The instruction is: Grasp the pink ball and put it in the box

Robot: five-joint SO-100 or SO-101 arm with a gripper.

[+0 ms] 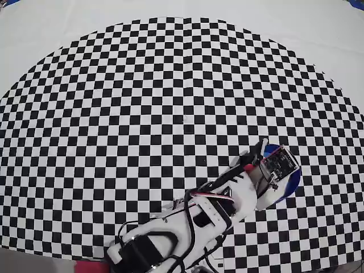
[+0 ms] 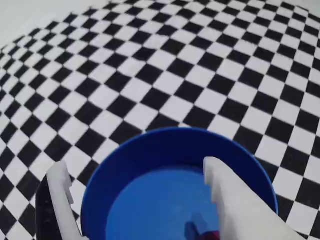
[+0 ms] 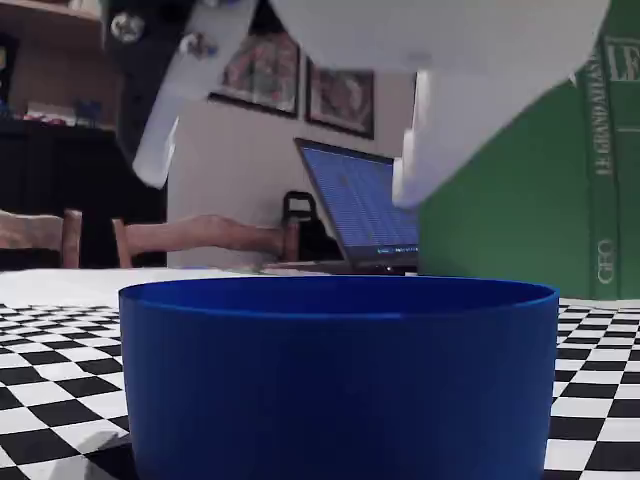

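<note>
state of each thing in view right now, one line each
box: upright, open-topped, on the checkered mat, under the gripper.
pink ball: only a pink sliver shows at the wrist view's bottom edge; inside the box or held, cannot tell.
gripper: above the box, fingers apart.
laptop: lid open, screen lit.

Readable lettering is showing only in the fixed view, on the green book standing at the right edge behind the box. Running vertically along its spine, pale capitals are reading "LE GRANDI ATLAN", the rest being hidden behind the gripper. Lower on the same spine, "GEO" is running vertically too. A further fragment, "LE", is showing at the top right corner. The laptop screen is displaying lines too blurred to read.
</note>
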